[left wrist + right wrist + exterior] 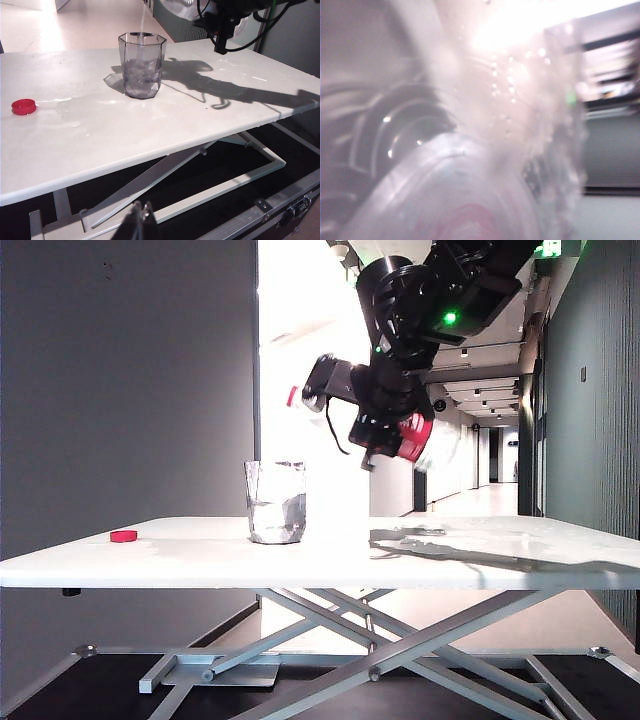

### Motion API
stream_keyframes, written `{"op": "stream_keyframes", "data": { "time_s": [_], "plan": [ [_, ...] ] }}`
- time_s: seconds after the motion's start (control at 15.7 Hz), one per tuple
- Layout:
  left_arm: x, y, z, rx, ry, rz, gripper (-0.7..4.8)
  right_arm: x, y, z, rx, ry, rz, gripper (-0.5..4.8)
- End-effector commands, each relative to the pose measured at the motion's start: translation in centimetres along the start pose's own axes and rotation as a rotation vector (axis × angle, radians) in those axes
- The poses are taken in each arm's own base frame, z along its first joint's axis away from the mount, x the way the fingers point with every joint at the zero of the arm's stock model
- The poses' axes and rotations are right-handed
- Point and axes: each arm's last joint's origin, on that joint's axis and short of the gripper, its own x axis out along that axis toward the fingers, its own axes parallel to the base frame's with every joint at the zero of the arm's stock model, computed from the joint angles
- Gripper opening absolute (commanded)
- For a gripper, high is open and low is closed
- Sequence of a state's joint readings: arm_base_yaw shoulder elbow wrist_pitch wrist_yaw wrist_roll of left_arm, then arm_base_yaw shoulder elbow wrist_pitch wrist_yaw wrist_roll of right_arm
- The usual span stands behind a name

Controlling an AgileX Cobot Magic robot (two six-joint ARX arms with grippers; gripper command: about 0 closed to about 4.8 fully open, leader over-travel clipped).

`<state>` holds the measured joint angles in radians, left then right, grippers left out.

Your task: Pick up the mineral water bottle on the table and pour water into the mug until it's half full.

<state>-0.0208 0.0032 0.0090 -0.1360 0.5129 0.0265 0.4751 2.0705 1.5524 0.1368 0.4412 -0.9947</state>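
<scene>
While gripping the mineral water bottle (425,440) upper centre, right gripper (385,430) tilted, neck ring toward upper left. Mug (276,502) below left. Left gripper (142,220) low, apparently shut, empty.

The right pincer (385,430) is masked by its own black wrist and the mineral water bottle (425,440), so its jaws cannot be read; the bottle's neck washes out in the backlight; the right wrist view is a blur of wet clear plastic; the left pincer (141,220) shows only as dark tips, cut by the frame's edge.
</scene>
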Motion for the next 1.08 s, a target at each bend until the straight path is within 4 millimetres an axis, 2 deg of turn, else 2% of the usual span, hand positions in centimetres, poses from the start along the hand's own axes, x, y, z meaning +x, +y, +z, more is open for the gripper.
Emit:
{"op": "stream_keyframes", "data": {
  "time_s": [0.06,0.19,0.32,0.51,0.57,0.83,0.95,1.02,1.08],
  "plan": [
    [0.0,0.0,0.0,0.001,0.004,-0.005,-0.05,-0.4,-0.3,0.2,0.360,-0.102,0.124,1.98],
    [0.0,0.0,0.0,0.002,0.004,-0.004,-0.05,0.0,-0.4,0.2,0.552,-0.200,0.212,1.96],
    [0.0,0.0,0.0,0.001,0.004,-0.005,-0.05,0.7,-0.7,-0.4,0.671,-0.268,0.265,1.60],
    [0.0,0.0,0.0,0.002,0.004,-0.004,-0.05,2.4,-1.3,-2.6,0.853,-0.329,0.304,1.61],
    [0.0,0.0,0.0,0.010,0.004,-0.005,-0.05,3.1,-1.5,-4.2,0.897,-0.368,0.317,1.61],
    [0.0,0.0,0.0,0.025,0.004,-0.004,-0.05,4.3,-0.8,-8.1,0.945,-0.489,0.392,1.61],
    [0.0,0.0,0.0,0.028,0.004,-0.004,-0.05,4.6,0.0,-9.1,0.953,-0.519,0.404,1.62],
    [0.0,0.0,0.0,0.032,0.004,-0.005,-0.05,4.6,0.7,-9.8,0.952,-0.536,0.409,1.84],
    [0.0,0.0,0.0,0.041,0.004,-0.005,-0.05,4.6,1.1,-10.1,0.951,-0.538,0.414,2.31]
  ]
}}
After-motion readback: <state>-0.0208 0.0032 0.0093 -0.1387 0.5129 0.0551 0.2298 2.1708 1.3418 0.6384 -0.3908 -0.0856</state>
